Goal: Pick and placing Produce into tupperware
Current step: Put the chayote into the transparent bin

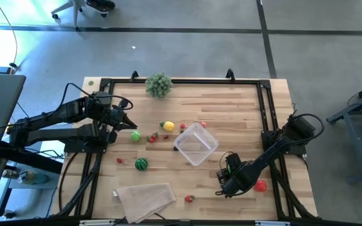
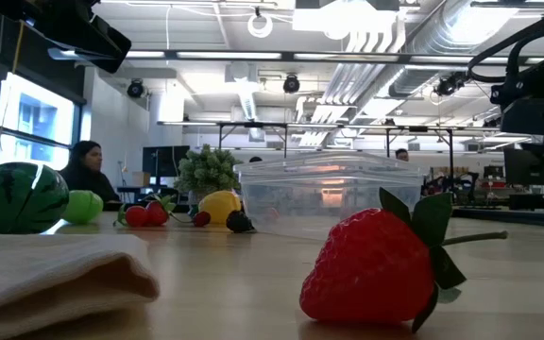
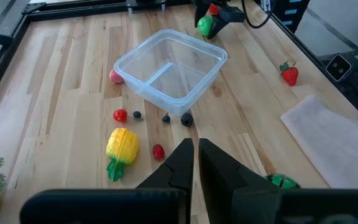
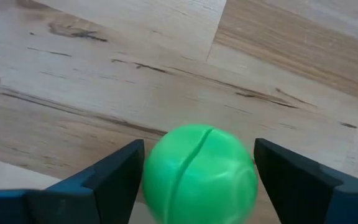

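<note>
The clear tupperware [image 1: 195,144] stands empty mid-table, also in the left wrist view [image 3: 169,71]. Produce lies around it: a yellow piece [image 1: 167,126], small red pieces [image 1: 184,126], a green piece [image 1: 135,135], the striped watermelon [image 1: 142,164], a strawberry [image 1: 189,199] and a red tomato [image 1: 260,184]. My right gripper [image 4: 201,180] is right of the tupperware, near the near edge, with a green ball [image 4: 201,174] between its fingers. My left gripper [image 3: 196,155] is shut, holds nothing, and hovers left of the yellow piece [image 3: 122,147]. My right gripper has the green ball between its two fingers, not yet gripped, one on each side of the ball at its widest part [image 4: 151,177]. The fingers come from above, pointing down at the table. Whether the ball's underside rests on the wood, I cannot tell.
A folded beige cloth [image 1: 144,199] lies by the near edge, and a bushy plant [image 1: 159,83] stands at the far edge. A dark frame [image 1: 266,113] borders the wooden top. In the low view, people sit in the room behind.
</note>
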